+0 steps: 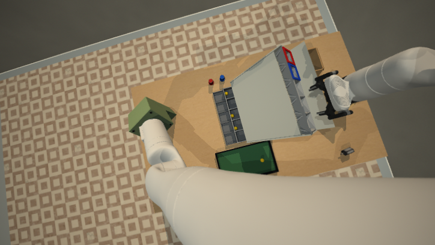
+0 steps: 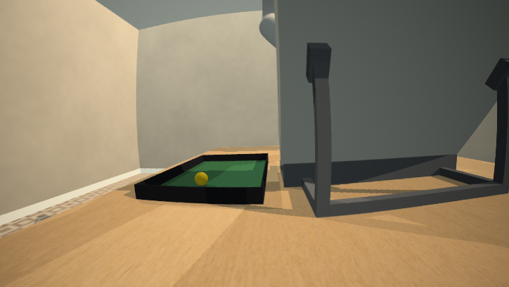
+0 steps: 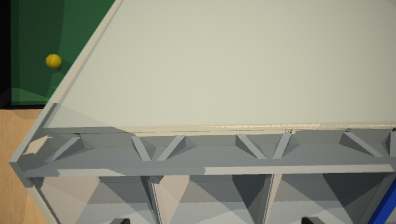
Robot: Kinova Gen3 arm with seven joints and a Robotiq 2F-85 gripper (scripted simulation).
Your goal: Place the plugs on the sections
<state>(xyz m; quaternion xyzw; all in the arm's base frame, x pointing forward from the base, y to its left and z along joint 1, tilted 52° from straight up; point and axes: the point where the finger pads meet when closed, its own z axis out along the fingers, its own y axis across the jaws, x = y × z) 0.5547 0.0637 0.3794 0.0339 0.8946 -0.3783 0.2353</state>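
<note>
- We have the tool (image 1: 313, 101) (image 3: 213, 220) with its fingers wide apart and nothing between them, over the funnel side of the cover (image 1: 261, 97) (image 3: 250, 60).
- We see the red plug (image 1: 211, 81) and the blue plug (image 1: 222, 78) standing side by side on the worktop (image 1: 194, 91) (image 2: 142, 242) (image 3: 15, 160), apart from each other and near the sectioned box (image 1: 225, 119); neither is on a section's front part.
- We find the red-banded funnel (image 1: 285, 55) at the end of the row, with the blue-banded funnel (image 1: 291, 72) (image 3: 385, 202) right next to it.
- We count three yellow marbles (image 1: 232, 115) in the box, in separate compartments of the column beside the cover: one in the compartment at the plug end, the others in the third and fourth from there.
- We have another yellow marble (image 1: 262, 160) (image 2: 201, 178) (image 3: 53, 61) lying in the green tray (image 1: 273, 158) (image 2: 199, 194) (image 3: 5, 55), beside the cover.
- We cannot see the pipes' routes behind the cover.
- We see a dark frame (image 2: 322, 142) with two uprights in the exterior view, before a grey panel (image 2: 398, 88).
</note>
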